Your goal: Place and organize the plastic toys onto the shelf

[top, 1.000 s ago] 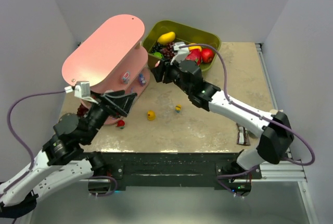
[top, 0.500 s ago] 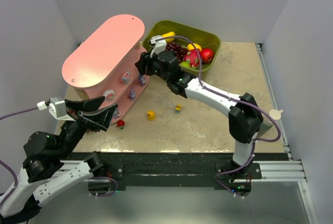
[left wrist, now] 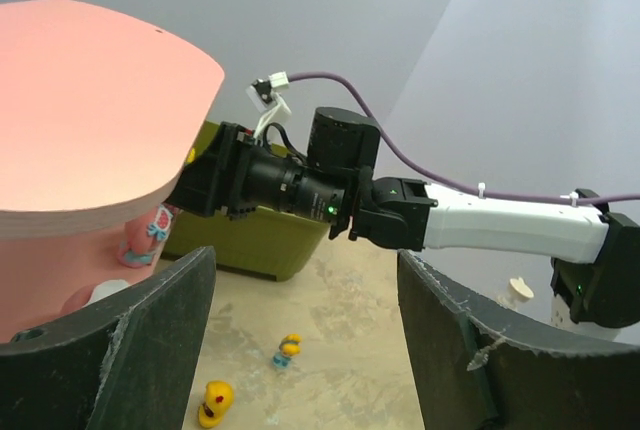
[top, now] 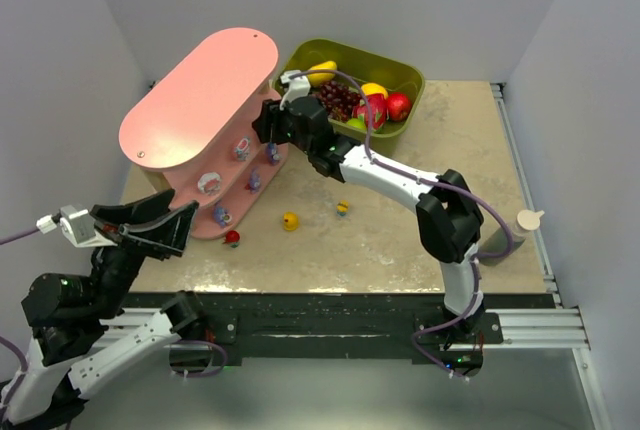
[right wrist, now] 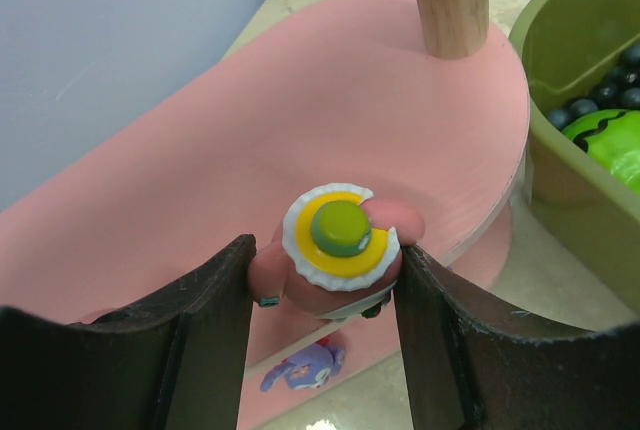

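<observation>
Toy (right wrist: 340, 232) pink w/ white-yellow-green cap, pinched in R claw (right wrist: 322, 262); L claw (left wrist: 305, 270) spread apart.

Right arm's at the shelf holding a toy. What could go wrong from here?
1. The pink figurine in the right jaws looks to sit over the rim of the shelf board. Released here, it may tip off toward the purple figurine below.
2. The wooden post and olive bin are close. A sideways pull-out could bump them.
</observation>
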Controlling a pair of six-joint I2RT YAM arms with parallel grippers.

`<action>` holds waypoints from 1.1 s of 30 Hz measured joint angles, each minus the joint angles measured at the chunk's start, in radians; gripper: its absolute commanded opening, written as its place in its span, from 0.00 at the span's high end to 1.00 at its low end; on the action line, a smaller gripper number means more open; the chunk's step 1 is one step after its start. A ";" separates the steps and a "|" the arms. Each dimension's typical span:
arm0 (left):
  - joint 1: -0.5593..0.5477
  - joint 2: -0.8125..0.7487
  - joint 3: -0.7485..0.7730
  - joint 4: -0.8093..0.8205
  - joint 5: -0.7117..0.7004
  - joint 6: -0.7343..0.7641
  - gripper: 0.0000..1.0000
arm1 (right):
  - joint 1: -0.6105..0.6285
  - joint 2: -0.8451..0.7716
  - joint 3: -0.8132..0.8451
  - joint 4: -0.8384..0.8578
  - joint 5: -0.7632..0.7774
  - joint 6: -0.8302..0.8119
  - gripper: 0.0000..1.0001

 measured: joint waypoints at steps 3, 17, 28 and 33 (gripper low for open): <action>0.000 -0.026 -0.005 -0.005 -0.035 -0.003 0.23 | 0.000 0.002 0.004 -0.002 0.005 0.014 0.74; 0.001 -0.066 -0.013 -0.025 -0.130 -0.026 0.22 | 0.000 0.058 0.079 -0.016 0.052 0.030 0.65; 0.001 -0.070 -0.014 -0.028 -0.150 -0.026 0.22 | 0.002 0.061 0.082 -0.015 0.065 -0.035 0.48; 0.001 -0.072 -0.014 -0.028 -0.156 -0.026 0.22 | 0.005 0.061 0.081 -0.014 0.074 -0.066 0.40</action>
